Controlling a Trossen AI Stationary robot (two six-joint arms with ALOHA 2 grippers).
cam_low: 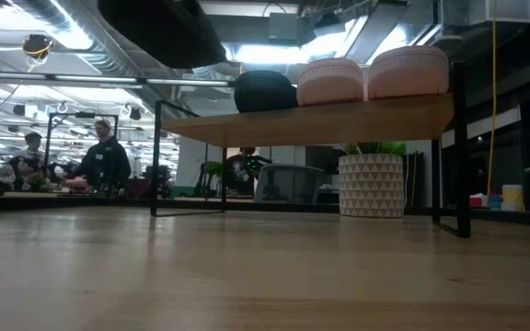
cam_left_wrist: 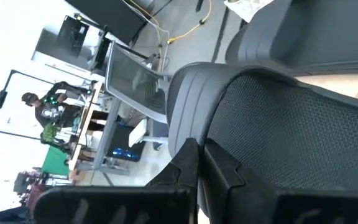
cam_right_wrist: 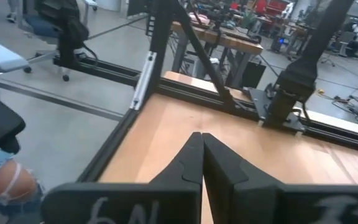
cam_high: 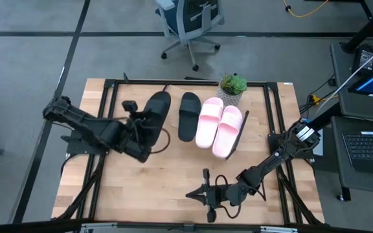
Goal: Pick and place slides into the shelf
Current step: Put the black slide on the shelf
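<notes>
A matte black textured slide (cam_high: 155, 111) is pinched by the left gripper (cam_high: 136, 126) above the light wooden shelf (cam_low: 339, 118), where another black slide (cam_high: 188, 114) and two pale pink slides (cam_high: 220, 125) are seated. Right gripper (cam_high: 204, 193) fingers are pressed together.

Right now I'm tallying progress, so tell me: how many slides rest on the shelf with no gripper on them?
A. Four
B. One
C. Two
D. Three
D: one black slide and two pink slides lie free on the shelf, while the left gripper holds the second black slide.
</notes>
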